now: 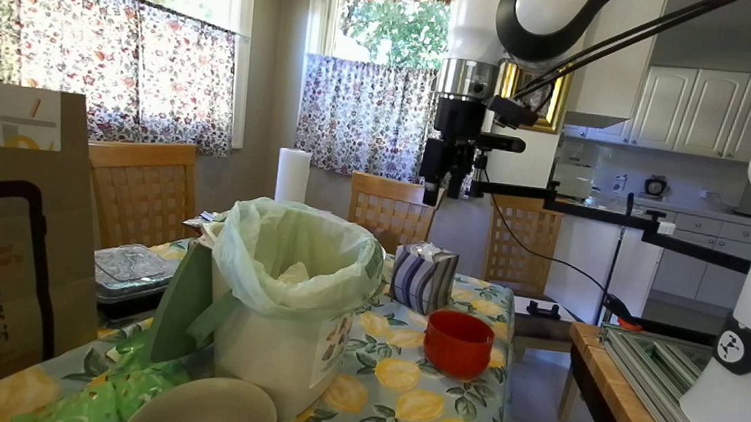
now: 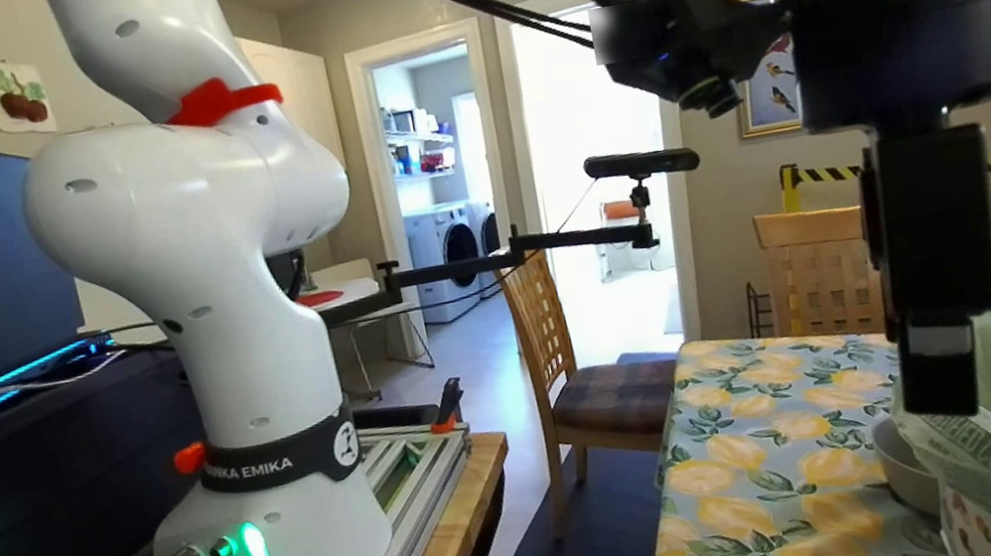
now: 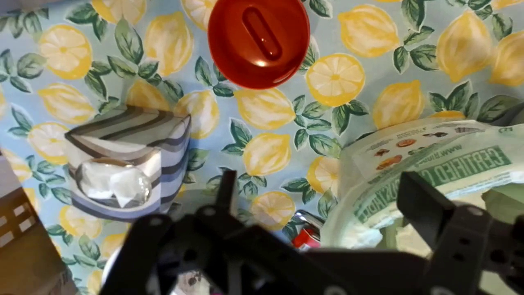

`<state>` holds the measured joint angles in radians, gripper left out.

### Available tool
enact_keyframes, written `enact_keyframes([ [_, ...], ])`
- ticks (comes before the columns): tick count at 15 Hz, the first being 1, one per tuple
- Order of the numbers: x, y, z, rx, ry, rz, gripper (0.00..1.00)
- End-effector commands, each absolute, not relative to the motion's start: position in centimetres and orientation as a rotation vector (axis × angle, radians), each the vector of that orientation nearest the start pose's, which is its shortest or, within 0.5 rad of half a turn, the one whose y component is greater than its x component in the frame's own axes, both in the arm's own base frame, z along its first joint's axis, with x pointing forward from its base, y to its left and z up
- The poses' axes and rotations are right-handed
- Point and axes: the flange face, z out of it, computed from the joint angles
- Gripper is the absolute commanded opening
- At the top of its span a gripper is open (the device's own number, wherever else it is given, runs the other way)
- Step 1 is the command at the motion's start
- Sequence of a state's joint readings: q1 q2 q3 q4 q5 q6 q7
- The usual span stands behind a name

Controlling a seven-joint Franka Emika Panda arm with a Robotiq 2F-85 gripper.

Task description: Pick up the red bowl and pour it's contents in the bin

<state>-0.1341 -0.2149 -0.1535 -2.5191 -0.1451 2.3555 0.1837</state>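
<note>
Wrist view: the striped tissue box (image 3: 123, 151) stood at left on the lemon-print tablecloth (image 3: 368, 32). Next, the red bowl (image 3: 258, 45) rested upright on that tablecloth, apart from the gripper (image 3: 319, 188), whose fingers (image 3: 423, 205) were spread. At right stood the bag-lined bin (image 3: 376, 151), its printed pale-green liner (image 3: 489, 162) folded over the rim.

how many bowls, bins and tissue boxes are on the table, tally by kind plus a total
Bowls: 2 (red bowl, beige bowl)
Bins: 1 (white bin)
Tissue boxes: 1 (striped tissue box)
Total: 4
</note>
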Motion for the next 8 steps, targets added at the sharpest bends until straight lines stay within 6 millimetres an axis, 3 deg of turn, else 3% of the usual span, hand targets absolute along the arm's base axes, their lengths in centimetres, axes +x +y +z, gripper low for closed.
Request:
enact_keyframes([
  [1,41.4,-11.8,38.4,-3.153,0.327,-0.178,1.0],
  [5,40.9,-11.2,40.2,-3.135,0.18,-0.245,1.0],
  [6,42.0,-11.6,39.7,-3.16,0.263,-0.206,1.0],
  [8,41.7,-11.4,40.3,-3.16,0.227,-0.229,1.0],
])
